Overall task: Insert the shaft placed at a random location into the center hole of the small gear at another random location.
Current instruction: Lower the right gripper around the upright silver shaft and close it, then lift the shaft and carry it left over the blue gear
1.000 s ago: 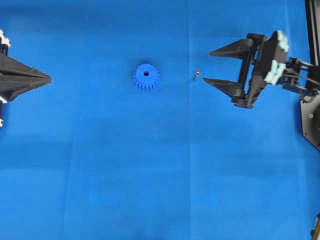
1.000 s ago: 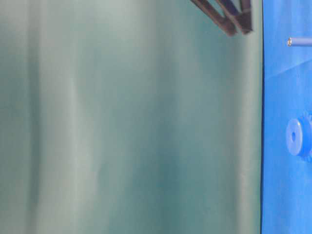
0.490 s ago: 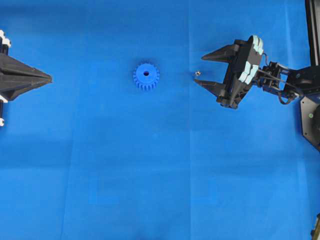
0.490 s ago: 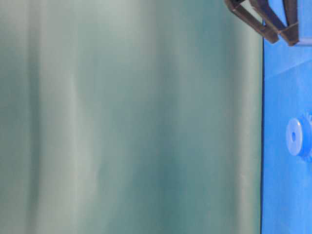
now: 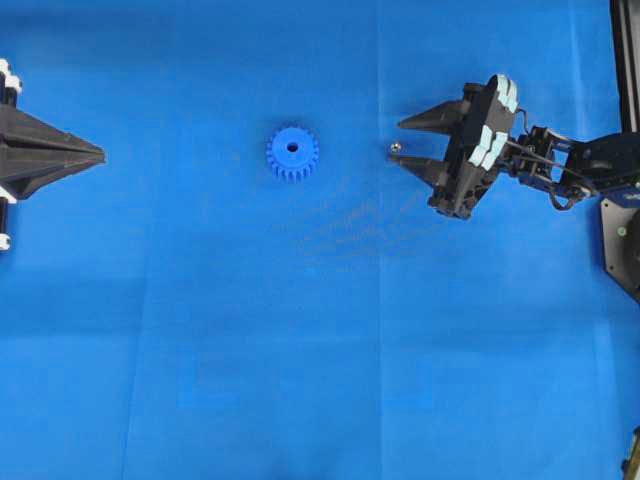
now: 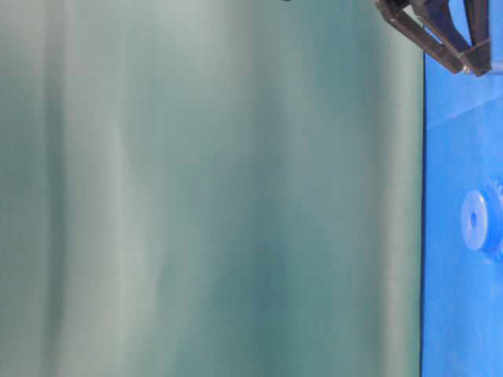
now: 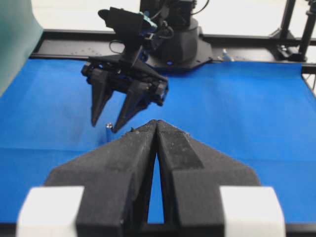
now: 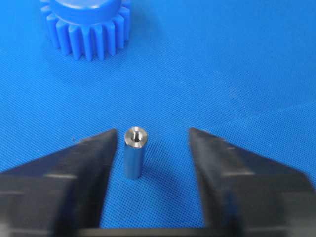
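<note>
The small gear (image 5: 293,153), bright blue and toothed, lies flat on the blue mat with its center hole (image 5: 293,147) facing up. It also shows at the top of the right wrist view (image 8: 86,24). The shaft (image 5: 394,149), a tiny silvery pin, stands upright to the gear's right. My right gripper (image 5: 398,142) is open with the shaft (image 8: 134,153) between its fingers. The pin sits close beside the left finger (image 8: 94,158), with a clear gap to the other finger. My left gripper (image 5: 100,155) rests far left, shut and holding nothing (image 7: 156,122).
The right arm's black base (image 5: 620,240) stands at the mat's right edge. A green backdrop (image 6: 212,188) fills most of the table-level view, where the gear (image 6: 477,220) shows at a slant. A black frame rail (image 7: 247,44) borders the mat's far side.
My right gripper has moved left toward the shaft, and its fingers have narrowed around the pin. The left gripper, gear and shaft have stayed put.
</note>
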`<state>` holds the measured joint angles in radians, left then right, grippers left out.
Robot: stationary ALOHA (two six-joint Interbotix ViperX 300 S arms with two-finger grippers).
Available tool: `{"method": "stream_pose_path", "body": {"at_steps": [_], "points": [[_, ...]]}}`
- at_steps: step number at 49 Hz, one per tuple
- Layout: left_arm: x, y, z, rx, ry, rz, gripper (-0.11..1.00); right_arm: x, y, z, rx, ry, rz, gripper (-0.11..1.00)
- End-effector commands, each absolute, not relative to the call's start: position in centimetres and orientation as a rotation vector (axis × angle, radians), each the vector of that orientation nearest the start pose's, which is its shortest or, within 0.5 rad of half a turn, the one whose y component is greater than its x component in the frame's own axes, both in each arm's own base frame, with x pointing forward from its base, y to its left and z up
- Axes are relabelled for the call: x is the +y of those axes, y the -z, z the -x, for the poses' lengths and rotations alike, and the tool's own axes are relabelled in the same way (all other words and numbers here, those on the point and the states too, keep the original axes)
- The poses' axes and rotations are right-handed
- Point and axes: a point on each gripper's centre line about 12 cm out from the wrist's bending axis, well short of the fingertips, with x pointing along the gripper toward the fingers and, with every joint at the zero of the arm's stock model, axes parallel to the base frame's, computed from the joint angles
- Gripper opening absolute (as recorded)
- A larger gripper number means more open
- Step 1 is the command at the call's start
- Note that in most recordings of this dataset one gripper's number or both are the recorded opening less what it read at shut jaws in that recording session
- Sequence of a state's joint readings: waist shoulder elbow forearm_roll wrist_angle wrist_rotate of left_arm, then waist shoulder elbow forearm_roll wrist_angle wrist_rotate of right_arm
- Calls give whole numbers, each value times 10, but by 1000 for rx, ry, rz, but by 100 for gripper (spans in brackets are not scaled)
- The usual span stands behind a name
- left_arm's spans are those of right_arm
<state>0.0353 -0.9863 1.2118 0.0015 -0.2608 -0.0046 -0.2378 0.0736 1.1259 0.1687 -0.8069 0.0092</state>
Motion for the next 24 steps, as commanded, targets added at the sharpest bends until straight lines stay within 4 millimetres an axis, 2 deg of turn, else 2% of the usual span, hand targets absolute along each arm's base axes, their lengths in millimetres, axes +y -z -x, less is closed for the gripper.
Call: {"method": "stream_pose_path", "body": {"at_steps": [1, 5, 8, 18, 24], "points": [[8, -283, -194, -45, -39, 4, 0, -83, -102, -292, 351, 371, -144, 27], [8, -283, -194, -45, -39, 5, 0, -82, -102, -292, 351, 368, -144, 10], [8, -283, -194, -43, -39, 7, 0, -82, -102, -292, 353, 368, -144, 4], [7, -282, -194, -40, -38, 8, 0, -81, -104, -293, 345, 365, -147, 4], [8, -282, -194, -37, -39, 9, 0, -81, -114, -295, 321, 361, -150, 4]]}}
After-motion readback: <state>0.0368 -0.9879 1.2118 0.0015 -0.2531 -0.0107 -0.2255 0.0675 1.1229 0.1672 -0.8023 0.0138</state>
